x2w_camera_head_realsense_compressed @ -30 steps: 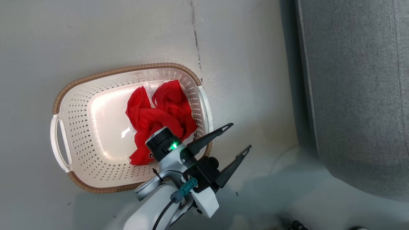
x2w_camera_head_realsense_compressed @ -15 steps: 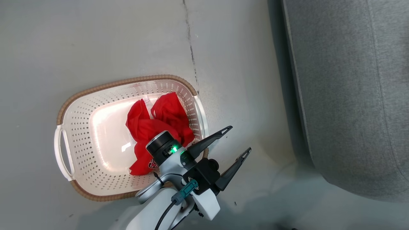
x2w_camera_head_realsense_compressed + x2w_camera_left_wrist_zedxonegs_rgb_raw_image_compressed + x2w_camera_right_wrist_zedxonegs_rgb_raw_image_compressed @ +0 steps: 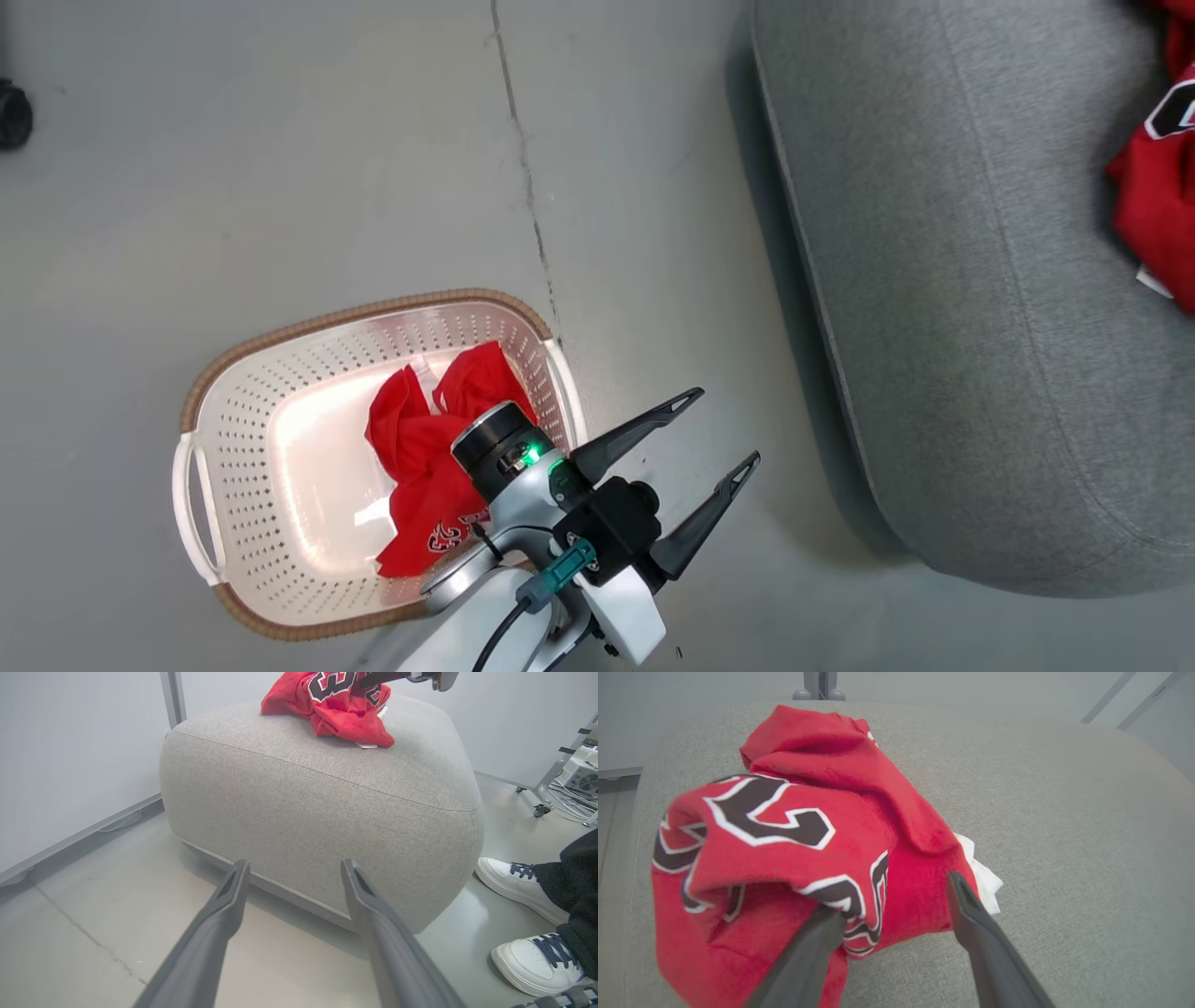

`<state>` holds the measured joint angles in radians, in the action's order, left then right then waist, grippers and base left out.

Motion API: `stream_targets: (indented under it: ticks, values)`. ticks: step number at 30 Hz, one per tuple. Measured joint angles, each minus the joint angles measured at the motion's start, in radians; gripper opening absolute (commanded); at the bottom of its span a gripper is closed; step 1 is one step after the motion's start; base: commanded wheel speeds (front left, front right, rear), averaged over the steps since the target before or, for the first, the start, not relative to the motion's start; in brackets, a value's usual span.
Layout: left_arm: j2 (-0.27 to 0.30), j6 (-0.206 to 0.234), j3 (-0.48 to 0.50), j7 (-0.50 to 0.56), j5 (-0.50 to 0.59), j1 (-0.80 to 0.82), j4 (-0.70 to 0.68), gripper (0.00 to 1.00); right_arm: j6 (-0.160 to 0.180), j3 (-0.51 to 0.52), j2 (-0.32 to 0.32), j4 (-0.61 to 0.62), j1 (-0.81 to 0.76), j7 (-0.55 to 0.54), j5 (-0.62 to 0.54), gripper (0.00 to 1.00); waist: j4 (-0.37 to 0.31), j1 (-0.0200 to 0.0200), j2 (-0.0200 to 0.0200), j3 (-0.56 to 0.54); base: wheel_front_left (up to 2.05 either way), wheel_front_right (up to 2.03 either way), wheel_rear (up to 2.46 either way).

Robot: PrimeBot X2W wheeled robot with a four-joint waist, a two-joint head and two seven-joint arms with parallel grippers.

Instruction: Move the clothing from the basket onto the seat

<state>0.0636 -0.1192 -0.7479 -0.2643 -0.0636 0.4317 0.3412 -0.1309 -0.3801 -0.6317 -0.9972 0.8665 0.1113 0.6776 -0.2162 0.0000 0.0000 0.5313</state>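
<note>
**One on the seat, one in the basket**

Your right gripper (image 3: 893, 893) stands with jaws apart at the jersey (image 3: 784, 826), which lies on the seat (image 3: 1064, 835). The other garment (image 3: 420, 448) sits in the basket (image 3: 243, 392), left of and behind your left gripper (image 3: 724, 427), whose spread fingers point away toward the seat. Left is the nearer arm, but it would likely have to swing round.

A lab-like test room: bare grey floor (image 3: 84, 933), white partition panels (image 3: 70, 751), wheeled equipment stand (image 3: 558, 767) with cables (image 3: 567, 809).
</note>
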Motion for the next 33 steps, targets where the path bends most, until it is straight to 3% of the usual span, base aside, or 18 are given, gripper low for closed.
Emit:
stream_targets:
  ticks: [10,17,22,26,33]
  values:
    - [-0.012,0.006,0.023,0.000,-0.029,-0.062,0.000,1.00,0.000,-0.152,-0.028,0.126,-0.053,0.054,0.094,1.00,-0.038,0.0000,0.0000,-0.139,0.00,0.00,0.00]
    - [-0.014,0.038,0.076,0.000,-0.049,-0.082,-0.039,1.00,0.000,-0.177,-0.074,0.235,-0.092,0.131,0.159,1.00,-0.052,-0.0001,0.0000,-0.248,0.00,0.00,0.00]
    - [-0.015,0.052,0.094,0.000,-0.065,-0.111,-0.065,1.00,0.000,-0.147,-0.076,0.316,-0.120,0.146,0.166,1.00,-0.049,0.0000,0.0000,-0.303,0.00,0.00,0.00]
    - [-0.016,0.073,0.118,0.000,-0.087,-0.127,-0.091,1.00,0.000,-0.039,-0.062,0.447,-0.168,0.151,0.120,1.00,-0.034,0.0000,0.0000,-0.345,0.00,0.00,0.00]
    - [-0.015,0.113,0.196,0.000,-0.105,-0.165,-0.121,1.00,0.000,0.125,0.040,0.668,-0.350,0.151,0.020,1.00,0.031,-0.0001,0.0000,-0.391,0.00,0.00,0.00]
